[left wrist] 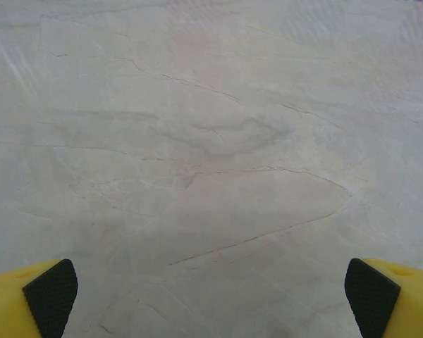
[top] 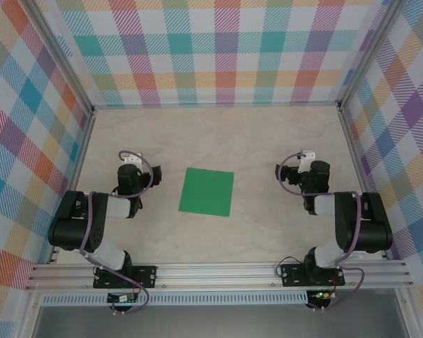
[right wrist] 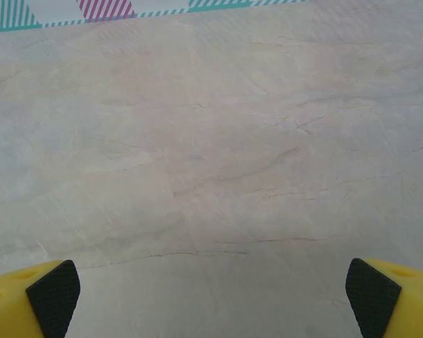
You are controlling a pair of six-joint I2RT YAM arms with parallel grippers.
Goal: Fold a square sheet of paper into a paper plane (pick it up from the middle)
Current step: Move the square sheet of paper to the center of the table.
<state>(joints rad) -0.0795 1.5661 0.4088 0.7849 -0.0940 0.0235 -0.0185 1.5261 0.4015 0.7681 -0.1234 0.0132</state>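
The square sheet of paper (top: 206, 191) is bright green and lies flat and uncreased in the middle of the pale marbled table (top: 218, 134), between the two arms. My left gripper (top: 131, 177) rests to the left of the sheet, about a sheet's width from its edge. In the left wrist view that gripper (left wrist: 211, 299) is open, its yellow fingers (left wrist: 49, 296) far apart over bare table. My right gripper (top: 303, 176) sits to the right of the sheet, a little farther from it. In the right wrist view that gripper (right wrist: 211, 299) is open too, with nothing between its fingers (right wrist: 372, 297).
Plaid walls (top: 218, 49) on metal posts close the table at the back and both sides. An aluminium rail (top: 218, 271) carrying both arm bases runs along the near edge. Bare tabletop stretches from the sheet to the back wall.
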